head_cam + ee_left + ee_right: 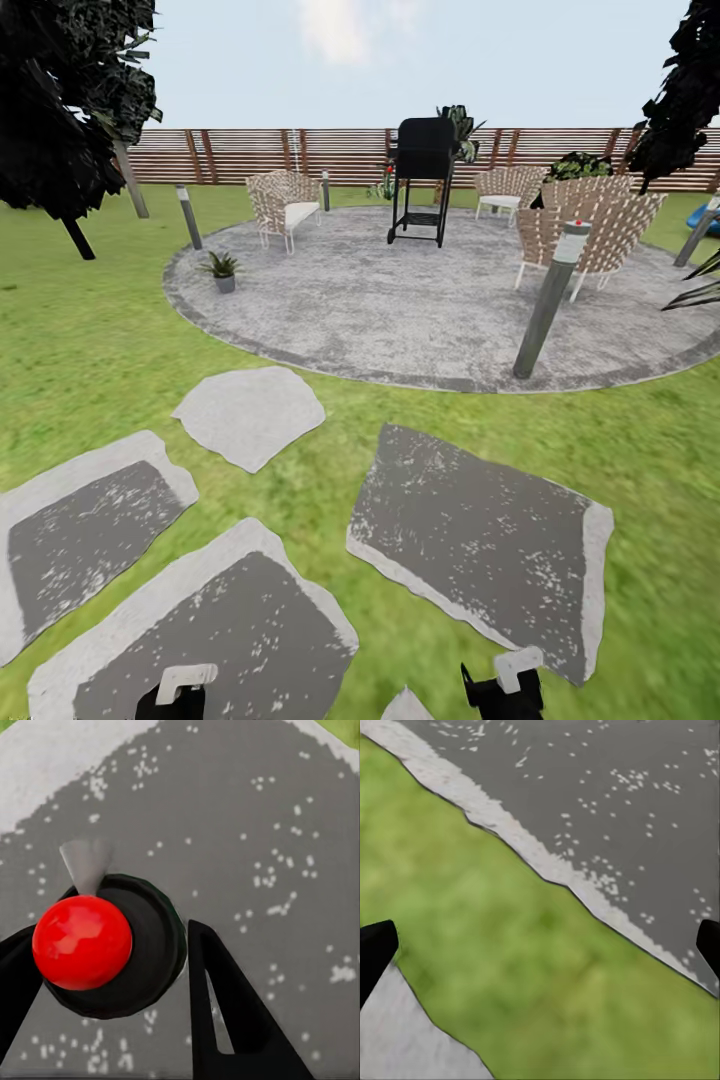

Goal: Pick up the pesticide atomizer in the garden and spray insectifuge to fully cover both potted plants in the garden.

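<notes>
In the left wrist view my left gripper (112,975) is shut on the pesticide atomizer (154,945), seen end-on as a round dark green body with a red ball on top and a whitish nozzle. It hangs over a grey stepping stone (262,832). My right gripper (540,952) is open and holds nothing, above grass at a stone's edge. One potted plant (222,268) stands at the left rim of the round patio (400,300), far ahead. Another small leafy plant (384,186) sits beside the grill, too small to make out. No whitish specks can be made out on the leaves.
Stepping stones (480,530) lie in the lawn between me and the patio. A grey bollard lamp (548,300) stands at the patio's near right edge, another (188,215) at the left. Wicker chairs (285,205) and a black grill (422,180) stand on the patio before the wooden fence.
</notes>
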